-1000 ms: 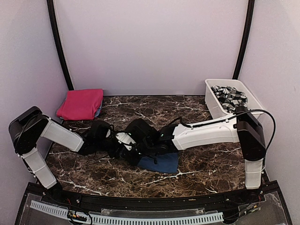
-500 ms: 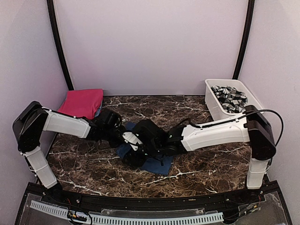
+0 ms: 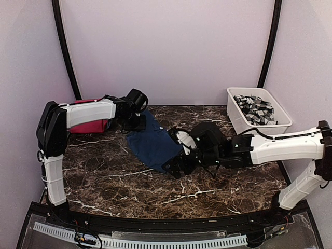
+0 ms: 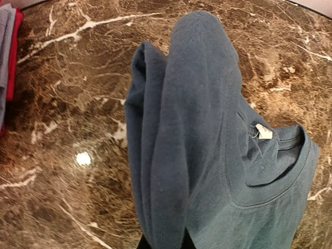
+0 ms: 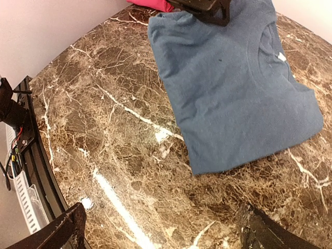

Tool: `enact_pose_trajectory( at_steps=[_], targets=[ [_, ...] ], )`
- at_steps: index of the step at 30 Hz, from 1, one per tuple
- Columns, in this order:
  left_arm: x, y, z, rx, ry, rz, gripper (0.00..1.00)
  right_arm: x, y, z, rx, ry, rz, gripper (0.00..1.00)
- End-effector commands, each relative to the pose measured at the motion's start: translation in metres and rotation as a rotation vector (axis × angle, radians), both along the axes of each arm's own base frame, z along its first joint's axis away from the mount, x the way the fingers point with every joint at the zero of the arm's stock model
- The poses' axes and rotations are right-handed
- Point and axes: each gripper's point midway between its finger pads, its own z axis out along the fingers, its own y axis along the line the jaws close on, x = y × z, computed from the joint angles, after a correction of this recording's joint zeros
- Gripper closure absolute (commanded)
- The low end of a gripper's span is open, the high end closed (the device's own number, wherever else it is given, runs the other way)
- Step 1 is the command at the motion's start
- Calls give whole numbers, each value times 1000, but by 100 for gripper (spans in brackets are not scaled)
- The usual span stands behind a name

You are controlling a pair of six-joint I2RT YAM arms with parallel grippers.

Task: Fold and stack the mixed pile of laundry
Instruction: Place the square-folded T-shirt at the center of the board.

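We see the left gripper (image 3: 136, 118) closed tight on the far edge of the dark navy-blue shirt (image 3: 154, 144), at the back left of the marble table (image 3: 104, 176). In the left wrist view the cloth gathers in long folds that run up into the jaws, and the collar with its small white label (image 4: 263, 132) lies out to one side. The rest of the shirt lies spread on the marble, reaching from that gripper toward the middle of the table. The right gripper (image 3: 174, 167) is raised above the table just beside the shirt's near corner. Its fingers (image 5: 59, 232) stand wide apart with only bare marble between them, so we read it as fully open, holding nothing and not touching the cloth. The magenta-pink garment (image 3: 85, 126) lies folded at the far left, mostly under the left arm, just beside the gripped edge, and a paler blue-grey layer (image 4: 5, 31) is stacked with it. The grey-and-white patterned garment (image 3: 254, 106) fills the white tub (image 3: 233, 115) at the far right, well apart from both grippers.
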Motion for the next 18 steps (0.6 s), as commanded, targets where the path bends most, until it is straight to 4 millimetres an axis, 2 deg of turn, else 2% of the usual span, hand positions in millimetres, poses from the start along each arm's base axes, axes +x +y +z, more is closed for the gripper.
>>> enact_pose_trajectory(
  at_steps=[1, 2, 6, 10, 14, 18],
  targets=[
    [21, 43, 26, 227, -20, -38, 100, 3, -15, 2, 29, 0, -58, 1],
    [26, 47, 30, 233, -25, -36, 100, 3, -17, 1, 28, 1, -59, 1],
    [52, 75, 69, 268, -81, -5, 100, 2, -19, -2, 33, 2, -63, 1],
    [67, 96, 100, 286, -123, 22, 100, 2, -16, -3, 37, 4, -53, 1],
    [80, 113, 123, 308, -171, 44, 100, 3, -12, -3, 37, 3, -43, 1],
    [89, 130, 137, 306, -181, 69, 100, 3, -11, -2, 38, -1, -40, 1]
  ],
)
